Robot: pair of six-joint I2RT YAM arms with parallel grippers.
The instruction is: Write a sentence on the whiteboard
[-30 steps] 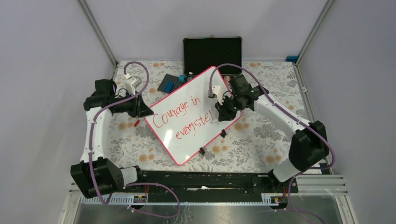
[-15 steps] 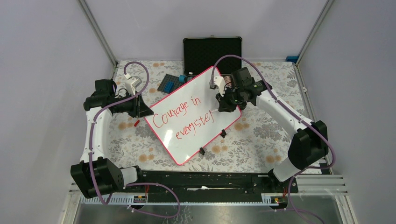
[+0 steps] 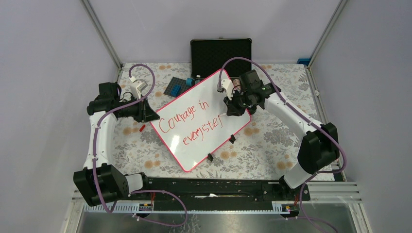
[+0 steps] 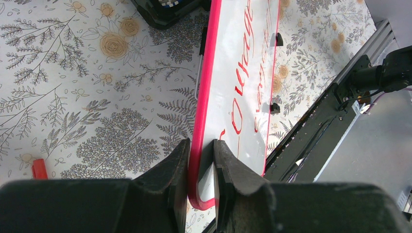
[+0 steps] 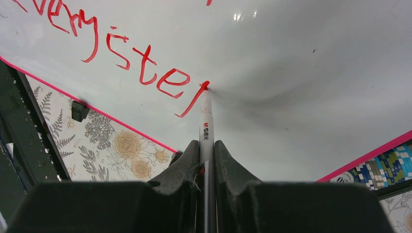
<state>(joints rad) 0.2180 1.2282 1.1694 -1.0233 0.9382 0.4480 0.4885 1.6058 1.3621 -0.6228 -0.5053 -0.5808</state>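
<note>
**Marker tip pressing on glossy board**

Pinching the left corner of the large glossy white rectangular whiteboard (image 3: 197, 150) between the matte black moulded fingers of the left gripper (image 4: 201, 145), jaws nearly closed, one finger on each face of the thin, smooth pink-red frame just above its rounded corner. Propped askew above the matte floral-print tablecloth (image 3: 272, 138), with two small black clips (image 3: 232, 139) on the long edge nearest the arm bases.

Squeezing a slim white-barrelled marker (image 5: 206, 131) in the right gripper (image 5: 206, 145), jaws fully closed on the barrel, red tip sticking out ahead of the fingertips. Touching that tip to the shiny surface at the end of the red handwritten sentence (image 3: 192, 122), two slanted lines reading "Courage in" over "every ste", right at the upper end of a slanted red stroke after the last "e". Hovering near the board's right-hand corner, well apart from the left claw at the opposite corner.

Sitting beyond the board's far corner, a black rectangular hard case (image 3: 221, 53) with a pale metal rim. Lying on the cloth just beside the left claw, a small red cap (image 3: 142, 128).
</note>
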